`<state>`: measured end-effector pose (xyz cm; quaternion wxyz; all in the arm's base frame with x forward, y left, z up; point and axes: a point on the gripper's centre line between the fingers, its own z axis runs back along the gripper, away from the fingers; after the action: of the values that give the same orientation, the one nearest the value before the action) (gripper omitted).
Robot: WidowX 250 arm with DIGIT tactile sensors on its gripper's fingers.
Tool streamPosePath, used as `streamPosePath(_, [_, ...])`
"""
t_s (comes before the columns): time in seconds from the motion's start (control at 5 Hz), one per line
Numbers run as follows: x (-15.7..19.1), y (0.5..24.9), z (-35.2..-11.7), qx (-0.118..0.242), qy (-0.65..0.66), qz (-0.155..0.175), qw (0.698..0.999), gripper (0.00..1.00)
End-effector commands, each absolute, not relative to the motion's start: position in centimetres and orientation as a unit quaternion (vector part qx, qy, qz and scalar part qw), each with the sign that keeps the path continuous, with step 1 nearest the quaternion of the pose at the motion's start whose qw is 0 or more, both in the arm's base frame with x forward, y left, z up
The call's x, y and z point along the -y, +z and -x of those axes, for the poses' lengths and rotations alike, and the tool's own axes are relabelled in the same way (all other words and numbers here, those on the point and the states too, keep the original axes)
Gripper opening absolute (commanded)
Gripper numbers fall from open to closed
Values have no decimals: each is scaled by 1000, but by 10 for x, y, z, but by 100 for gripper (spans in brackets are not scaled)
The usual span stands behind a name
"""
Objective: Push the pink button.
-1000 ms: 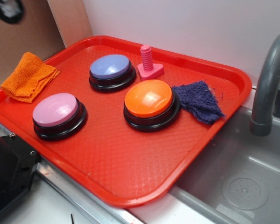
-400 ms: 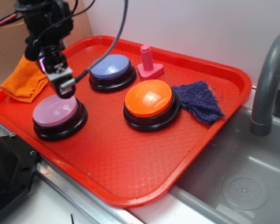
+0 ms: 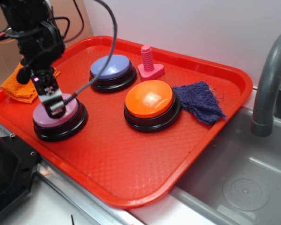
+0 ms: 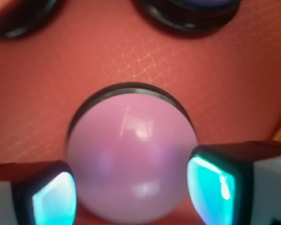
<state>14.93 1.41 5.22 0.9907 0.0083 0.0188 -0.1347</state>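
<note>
The pink button [image 3: 69,111] is a pale pink dome on a black base at the front left of the red tray [image 3: 122,157]. My gripper [image 3: 55,108] has come down from above onto the dome, and its tips look as if they touch the top. In the wrist view the pink button [image 4: 131,154] fills the middle. My gripper [image 4: 131,197] is open there, its teal-padded fingers [image 4: 54,199] standing at either side of the dome and gripping nothing.
On the tray also stand a blue-lavender button [image 3: 111,67], an orange button [image 3: 149,99] and a small pink bolt toy [image 3: 149,63]. An orange cloth [image 3: 16,89] lies at the left rim, a dark blue cloth [image 3: 199,101] at the right. A sink [image 3: 243,183] and faucet [image 3: 269,84] are at the right.
The arm came into view from the upper left. It then dropped down and to the left, from just above the pink button's back edge onto its dome.
</note>
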Motion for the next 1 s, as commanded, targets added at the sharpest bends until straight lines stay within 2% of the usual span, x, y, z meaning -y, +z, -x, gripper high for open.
streamPosePath(0.0, [-11, 46, -155, -17, -145, -26, 989, 100])
streamPosePath(0.2, [-8, 67, -158, 4, -141, -33, 989, 100])
streamPosePath(0.4, [-7, 83, -161, 30, -135, -25, 990, 100])
streamPosePath(0.8, [-9, 94, -160, 35, -124, -34, 991, 100])
